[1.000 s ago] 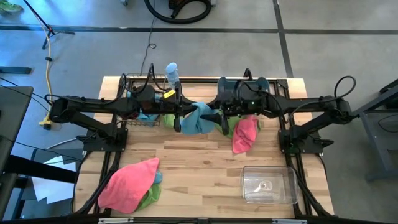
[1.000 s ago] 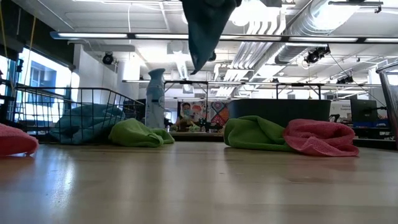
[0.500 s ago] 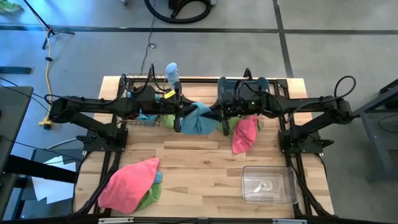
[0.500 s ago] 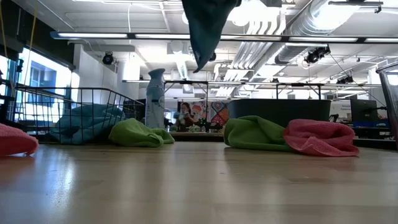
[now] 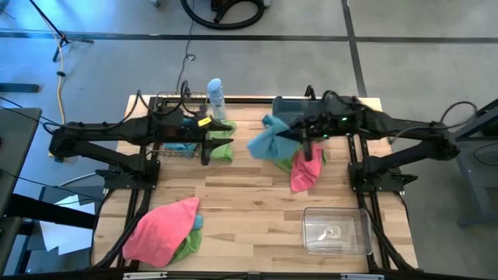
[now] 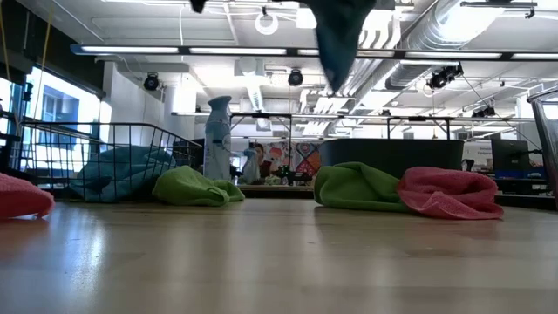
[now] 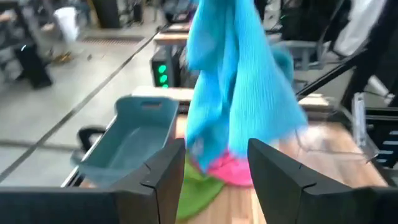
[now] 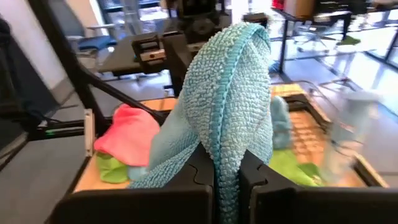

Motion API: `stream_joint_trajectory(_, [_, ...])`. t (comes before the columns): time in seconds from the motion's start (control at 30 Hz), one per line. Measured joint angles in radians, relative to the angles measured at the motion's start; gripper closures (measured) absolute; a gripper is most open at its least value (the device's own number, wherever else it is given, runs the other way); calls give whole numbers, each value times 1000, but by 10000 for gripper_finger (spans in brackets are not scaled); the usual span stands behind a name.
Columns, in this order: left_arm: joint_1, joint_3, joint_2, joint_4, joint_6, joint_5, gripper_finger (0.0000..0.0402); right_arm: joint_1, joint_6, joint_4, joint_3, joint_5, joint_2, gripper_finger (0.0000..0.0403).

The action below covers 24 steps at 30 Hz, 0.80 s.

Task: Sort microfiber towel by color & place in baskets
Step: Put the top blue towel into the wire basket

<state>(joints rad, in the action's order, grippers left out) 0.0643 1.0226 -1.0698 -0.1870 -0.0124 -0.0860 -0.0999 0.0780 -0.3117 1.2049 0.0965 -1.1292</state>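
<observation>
Now | right claw (image 8: 225, 174) pinching light blue towel (image 5: 268, 140) | no legible writing

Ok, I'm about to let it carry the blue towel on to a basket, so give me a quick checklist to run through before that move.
1. Right gripper shut on the light blue towel: ok.
2. Left gripper open and apart from the towel: ok.
3. Towel hanging off the table, above the green towel and pink towel: ok.
4. Slate-blue tub holding no towel that shows: ok.
5. Wire basket already holding blue cloth: ok.
6. Which basket is meant for blue: cannot tell.
</observation>
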Motion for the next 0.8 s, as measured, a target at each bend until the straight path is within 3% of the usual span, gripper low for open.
stream_joint_trajectory(0.2, [1, 0, 72, -136, 81, -71, 232, -12, 0, -138, 0, -89, 133, 402])
stream_joint_trajectory(0.4, [0, -1, 95, -130, 98, -82, 232, -12, 11, -217, 0, -118, 213, 402])
stream_joint_trajectory(0.67, [0, -1, 93, -115, 112, -82, 232, -11, 18, -231, 0, -117, 224, 402])
stream_joint_trajectory(0.8, [0, -1, 62, -21, 157, -83, 232, -11, 18, -174, 0, -83, 183, 402])
